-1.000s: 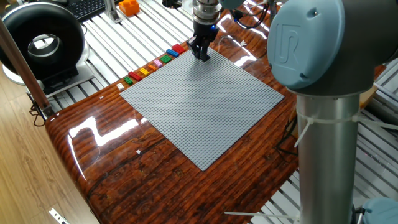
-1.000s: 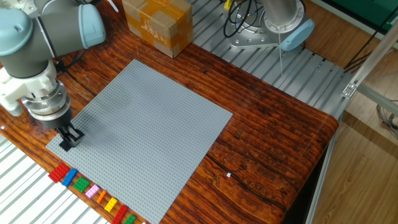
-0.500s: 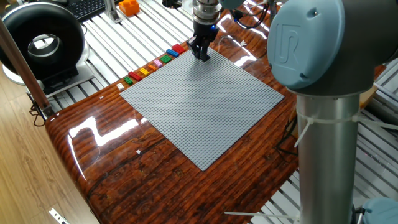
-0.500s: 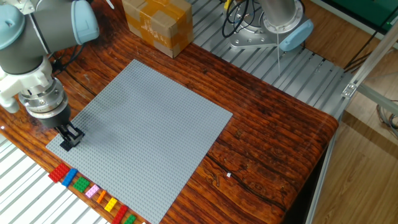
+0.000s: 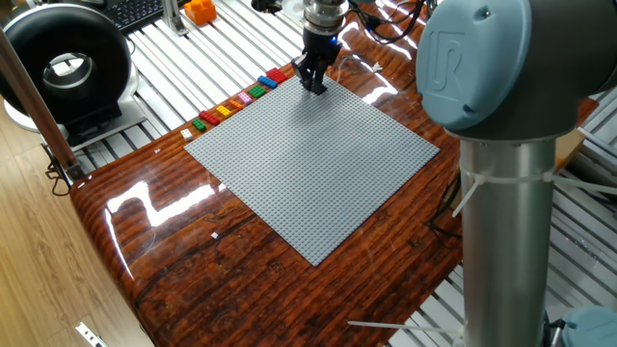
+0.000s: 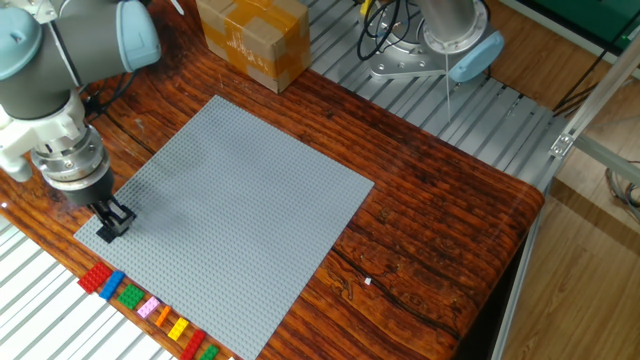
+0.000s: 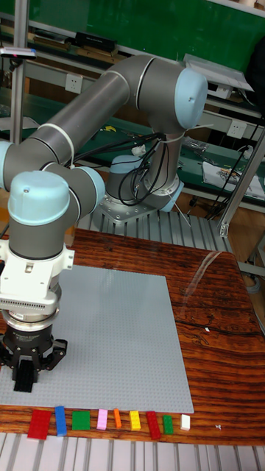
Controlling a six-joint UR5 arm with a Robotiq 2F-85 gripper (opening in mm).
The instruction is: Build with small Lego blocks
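A row of small Lego blocks (image 7: 103, 419) in red, blue, green, pink, orange, yellow and white lies on the wooden table just off the grey baseplate (image 7: 110, 331). The same row of blocks (image 6: 140, 300) (image 5: 241, 99) shows in both fixed views. My gripper (image 6: 110, 228) (image 7: 23, 384) (image 5: 315, 85) points straight down at the baseplate's corner (image 6: 240, 200), nearest the red block (image 7: 39, 423) and the blue block (image 7: 60, 420). Its black fingers stand close together at or just above the studs. Whether something tiny sits between them is not visible. No block stands on the plate.
A cardboard box (image 6: 255, 38) sits beyond the plate's far corner. An orange chunky object (image 5: 200, 11) and a black round device (image 5: 63, 63) stand on the slatted bench beside the table. A second arm's column (image 5: 501, 193) rises at the table's edge.
The wrist and gripper shifted slightly over the plate's corner a second ago. Since half a second ago they have barely moved. The blocks have not moved.
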